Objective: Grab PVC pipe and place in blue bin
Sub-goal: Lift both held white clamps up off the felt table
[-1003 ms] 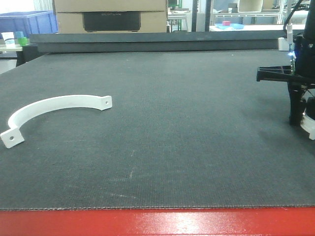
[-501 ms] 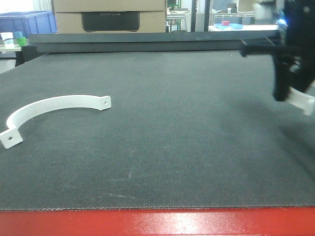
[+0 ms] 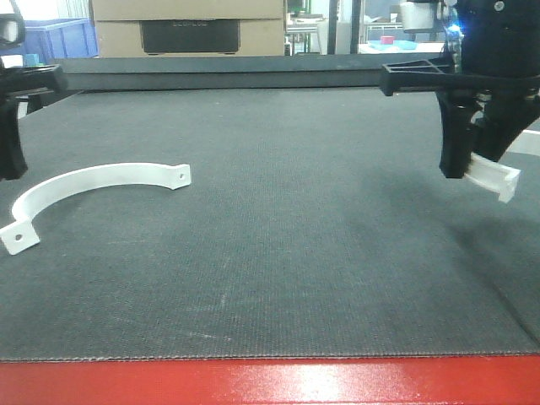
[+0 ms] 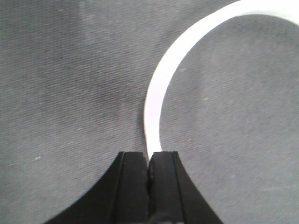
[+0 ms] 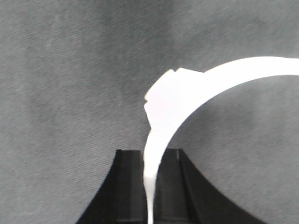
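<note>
The right gripper [image 3: 471,164], at the upper right of the front view, is clamped on a white curved PVC strap [image 3: 494,179] held clear of the dark grey textured mat [image 3: 295,236]. The left gripper [image 4: 149,161], jaws fully closed, hangs at the left edge beside a second white curved PVC strap [image 3: 93,181] lying on the mat.

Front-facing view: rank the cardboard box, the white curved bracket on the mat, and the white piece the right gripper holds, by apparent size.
1. cardboard box, though cropped and farther away.
2. curved bracket.
3. held white piece, partly hidden by the right gripper.
</note>
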Available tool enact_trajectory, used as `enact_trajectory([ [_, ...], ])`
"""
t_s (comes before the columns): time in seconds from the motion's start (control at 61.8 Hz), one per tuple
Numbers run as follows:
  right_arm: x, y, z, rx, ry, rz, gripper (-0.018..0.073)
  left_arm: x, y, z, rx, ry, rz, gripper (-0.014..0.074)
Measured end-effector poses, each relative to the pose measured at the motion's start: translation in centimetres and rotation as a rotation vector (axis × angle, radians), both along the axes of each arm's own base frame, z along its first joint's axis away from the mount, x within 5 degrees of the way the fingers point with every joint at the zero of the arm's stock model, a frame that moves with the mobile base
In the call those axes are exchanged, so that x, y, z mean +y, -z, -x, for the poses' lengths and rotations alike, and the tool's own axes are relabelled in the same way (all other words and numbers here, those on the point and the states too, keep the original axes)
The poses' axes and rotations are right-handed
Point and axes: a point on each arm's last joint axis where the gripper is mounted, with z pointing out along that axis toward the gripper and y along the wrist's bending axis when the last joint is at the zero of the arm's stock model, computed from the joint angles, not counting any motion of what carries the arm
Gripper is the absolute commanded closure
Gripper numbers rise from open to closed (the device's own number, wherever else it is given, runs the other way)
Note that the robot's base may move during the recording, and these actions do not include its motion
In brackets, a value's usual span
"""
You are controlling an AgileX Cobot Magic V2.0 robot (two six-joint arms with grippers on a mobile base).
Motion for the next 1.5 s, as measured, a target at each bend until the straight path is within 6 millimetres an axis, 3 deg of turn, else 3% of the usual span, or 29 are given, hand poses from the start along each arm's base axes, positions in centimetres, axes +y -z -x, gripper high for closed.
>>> enact_trajectory([
  [0.113,0.2,0.0,0.1,0.002,-0.006,-0.003,0.0727,-0.1,0.6,-0.4,0.002,-0.005,0.006,0.0367],
  [0.501,1.2,0.0,0.5,0.003,-0.036,-0.005,0.0727,-0.2,4.4,-2.0,0.044,-0.013,0.004,0.0373],
  [0.582,1.3,0.0,0.6,0.003,-0.038,-0.005,0.0727,-0.2,4.4,-2.0,0.046,-0.013,0.004,0.0379],
  [0.663,1.3,0.0,0.6,0.003,-0.038,-0.005,0.0727,-0.2,4.4,-2.0,0.045,-0.013,0.004,0.0427],
  [0.857,1.4,0.0,0.4,-0.021,-0.037,-0.018,0.0727,-0.1,4.4,-1.7,0.09,-0.003,-0.009,0.0708],
  [1.116,1.6,-0.4,0.3,-0.052,-0.03,-0.052,0.0727,-0.1,4.2,-1.1,0.17,0.009,-0.01,0.0707],
  [1.229,1.5,-1.9,0.6,-0.115,-0.028,-0.082,0.0727,-0.1,2.8,-0.5,0.161,0.013,-0.008,0.0707],
  [1.31,1.2,-4.0,1.0,-0.214,-0.031,-0.113,0.0727,-0.3,0.5,0.2,0.102,0.024,-0.006,0.0707],
  [1.343,0.8,-5.9,1.6,-0.306,-0.039,-0.128,0.0727,-0.5,-1.9,1.2,0.033,0.03,-0.004,0.0707],
  [1.504,-0.4,-10.0,3.0,-0.512,-0.054,-0.151,0.0727,-1.7,-8.1,3.8,-0.211,0.07,0.018,0.0707],
])
